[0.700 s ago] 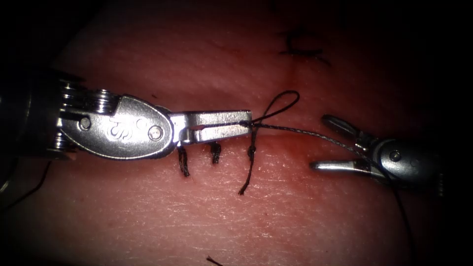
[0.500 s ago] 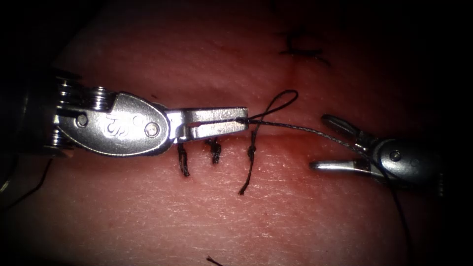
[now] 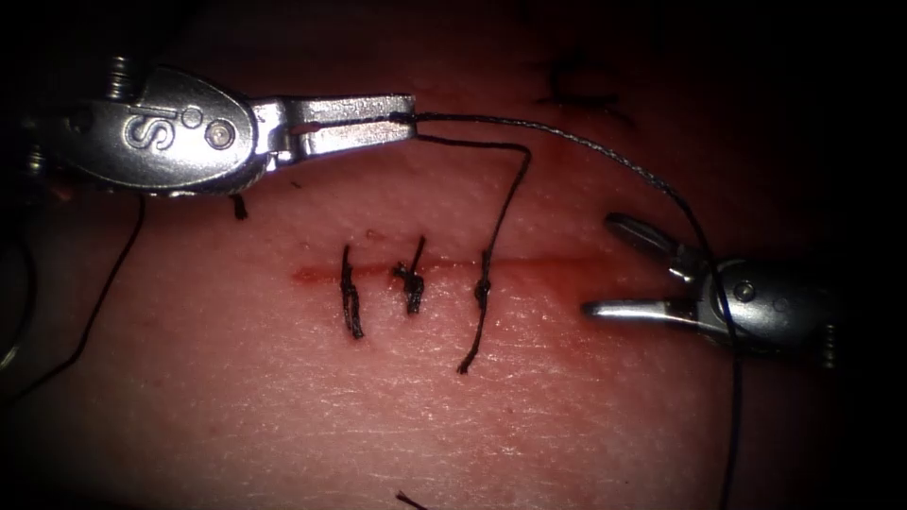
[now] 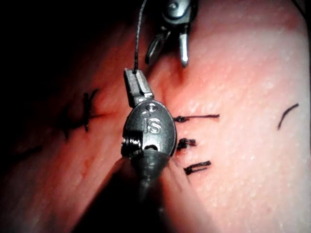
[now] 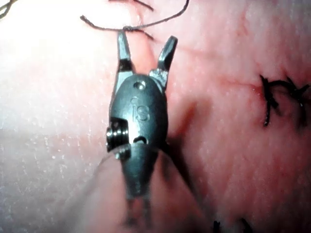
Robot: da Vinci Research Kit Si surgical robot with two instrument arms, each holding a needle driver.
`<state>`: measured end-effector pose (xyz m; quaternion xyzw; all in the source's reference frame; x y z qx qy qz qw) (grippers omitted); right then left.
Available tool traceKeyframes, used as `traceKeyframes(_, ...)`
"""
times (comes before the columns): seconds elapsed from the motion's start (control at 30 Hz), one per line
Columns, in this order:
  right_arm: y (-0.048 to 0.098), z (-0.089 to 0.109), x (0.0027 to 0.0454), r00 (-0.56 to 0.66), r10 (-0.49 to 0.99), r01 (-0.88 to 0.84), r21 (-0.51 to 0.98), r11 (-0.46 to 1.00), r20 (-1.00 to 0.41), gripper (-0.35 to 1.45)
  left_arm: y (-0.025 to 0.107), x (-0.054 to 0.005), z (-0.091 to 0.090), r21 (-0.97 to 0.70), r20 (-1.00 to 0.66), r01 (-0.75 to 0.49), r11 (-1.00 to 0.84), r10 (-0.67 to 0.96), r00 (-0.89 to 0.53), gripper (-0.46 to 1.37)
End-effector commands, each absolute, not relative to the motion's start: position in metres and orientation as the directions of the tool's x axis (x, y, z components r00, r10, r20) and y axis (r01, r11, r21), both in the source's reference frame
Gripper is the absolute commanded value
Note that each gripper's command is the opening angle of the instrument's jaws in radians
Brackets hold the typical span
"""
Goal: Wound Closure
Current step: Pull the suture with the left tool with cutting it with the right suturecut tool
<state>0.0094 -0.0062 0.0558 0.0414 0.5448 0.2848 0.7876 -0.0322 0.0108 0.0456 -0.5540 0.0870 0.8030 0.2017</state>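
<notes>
Thread [image 3: 510, 203] is what my left tool [image 3: 408, 115] has. From the endoscope, its fingers [image 3: 359, 111] are pressed together on the thread at their very tips, out beyond the cut [image 3: 539, 264] toward the far edge of the tissue [image 3: 283, 406]. One strand drops from that grip to the knot [image 3: 483, 288] of the rightmost of three stitches on the cut, so its long axis crosses the cut almost squarely. A second strand arcs right, passes over the wrist of my right tool [image 3: 603, 265] and runs off toward the near edge. My right fingers [image 3: 633, 307] stand wide apart on nothing, at the right end of the cut, tips pointing left along it. As I judge it, the knot strand lies straight ahead of them, and they are nearer to it than to anything else.

From my left wrist, the left tool [image 4: 135, 77] is clamped on the thread [image 4: 140, 29], with the right tool [image 4: 167, 60] spread open just beyond.

From my right wrist, the right tool [image 5: 146, 41] gapes empty; the thread [image 5: 160, 22] and its knot [image 5: 127, 28] lie just past the tips, crosswise to them.
</notes>
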Motion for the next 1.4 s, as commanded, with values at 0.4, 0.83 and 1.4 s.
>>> traceKeyframes(0.4,-0.005,0.057,0.0147,0.281,0.569,-0.432,0.427,0.794,-0.773,1.12,0.014,-0.0312,0.043,-0.06,-0.921,-0.417,-0.907,0.211,-0.327,-0.35)
traceKeyframes(0.83,-0.005,0.059,0.0194,0.3,0.563,-0.406,0.431,0.806,-0.77,1.19,0.015,-0.0306,0.042,-0.05,-0.923,-0.418,-0.907,0.203,-0.329,-0.35)
traceKeyframes(1.4,-0.007,0.061,0.0231,0.338,0.513,-0.356,0.397,0.846,-0.789,1.22,0.015,-0.0306,0.042,-0.046,-0.922,-0.417,-0.908,0.199,-0.331,-0.35)
